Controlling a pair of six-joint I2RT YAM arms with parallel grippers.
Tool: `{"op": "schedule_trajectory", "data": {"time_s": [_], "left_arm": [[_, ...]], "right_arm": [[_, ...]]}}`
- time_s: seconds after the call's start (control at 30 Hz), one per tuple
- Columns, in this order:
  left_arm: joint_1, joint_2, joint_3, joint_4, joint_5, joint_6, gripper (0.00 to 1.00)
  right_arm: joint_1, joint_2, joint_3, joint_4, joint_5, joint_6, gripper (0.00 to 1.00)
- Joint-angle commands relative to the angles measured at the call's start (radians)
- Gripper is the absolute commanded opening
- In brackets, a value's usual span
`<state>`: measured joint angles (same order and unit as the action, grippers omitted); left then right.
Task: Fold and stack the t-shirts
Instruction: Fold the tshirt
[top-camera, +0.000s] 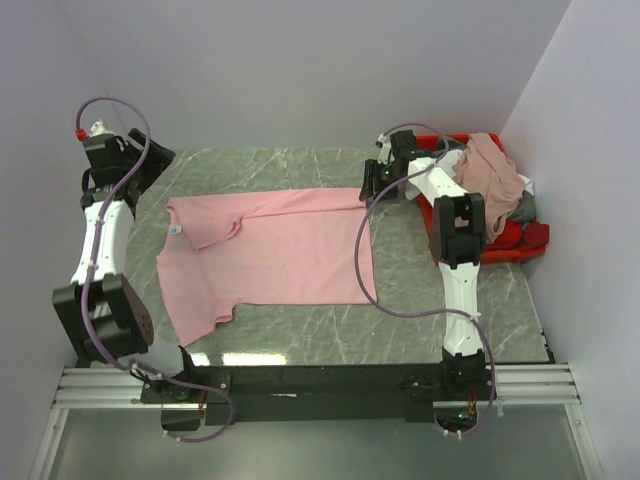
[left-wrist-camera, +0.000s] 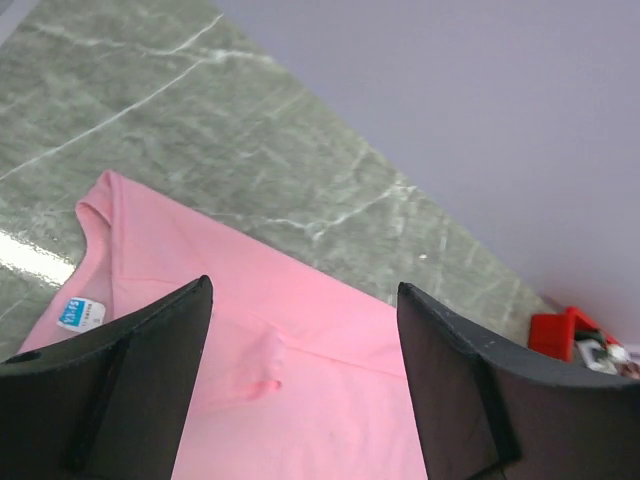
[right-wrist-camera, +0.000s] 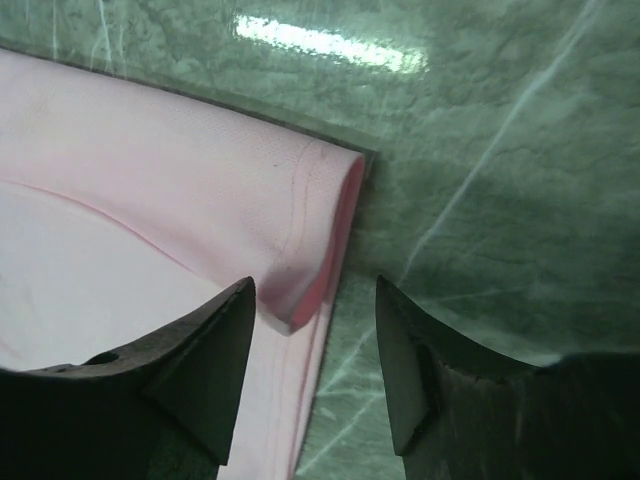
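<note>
A light pink t-shirt lies spread on the marble table, its far strip folded over toward me, collar and blue label at the left. My left gripper hovers open above the shirt's collar end; in the left wrist view the pink cloth shows between the spread fingers, untouched. My right gripper is open at the far right corner, and the folded hem corner lies between its fingertips.
A red plastic bin stands at the right edge, behind the right arm. A dusty rose t-shirt is heaped over it, with grey cloth and a bit of white beside it. Walls close in on three sides.
</note>
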<state>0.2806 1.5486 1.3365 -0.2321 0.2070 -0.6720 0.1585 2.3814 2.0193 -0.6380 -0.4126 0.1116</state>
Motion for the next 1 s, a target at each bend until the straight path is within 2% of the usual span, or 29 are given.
{"op": "schedule_trajectory", "data": {"time_s": [0.0, 0.13, 0.27, 0.37, 0.4, 0.53, 0.77, 0.9, 0.97], "left_arm": [[0.003, -0.122, -0.077, 0.008, 0.035, 0.032, 0.80], [0.005, -0.298, -0.193, 0.025, 0.051, 0.045, 0.81], [0.005, -0.409, -0.308, 0.020, 0.066, 0.046, 0.81], [0.005, -0.469, -0.348, 0.008, 0.077, 0.052, 0.81], [0.005, -0.479, -0.355, 0.002, 0.083, 0.055, 0.82], [0.005, -0.524, -0.378, -0.024, 0.100, 0.061, 0.82], [0.003, -0.529, -0.393, -0.032, 0.161, 0.064, 0.81], [0.005, -0.495, -0.408, -0.009, 0.230, 0.072, 0.81], [0.005, -0.484, -0.418, -0.003, 0.253, 0.060, 0.81]], "right_arm": [[0.016, 0.047, 0.062, -0.043, -0.022, 0.036, 0.57], [0.018, 0.101, 0.131, -0.110, -0.035, 0.053, 0.49], [0.027, 0.143, 0.176, -0.167, -0.064, 0.043, 0.44], [0.024, 0.159, 0.194, -0.186, -0.068, 0.037, 0.30], [0.024, 0.159, 0.208, -0.187, -0.065, 0.039, 0.22], [0.018, 0.162, 0.275, -0.183, 0.010, 0.037, 0.08], [0.001, 0.162, 0.395, -0.128, 0.228, 0.004, 0.00], [-0.008, 0.188, 0.515, -0.086, 0.307, -0.029, 0.00], [-0.008, 0.176, 0.515, -0.049, 0.359, -0.055, 0.02]]}}
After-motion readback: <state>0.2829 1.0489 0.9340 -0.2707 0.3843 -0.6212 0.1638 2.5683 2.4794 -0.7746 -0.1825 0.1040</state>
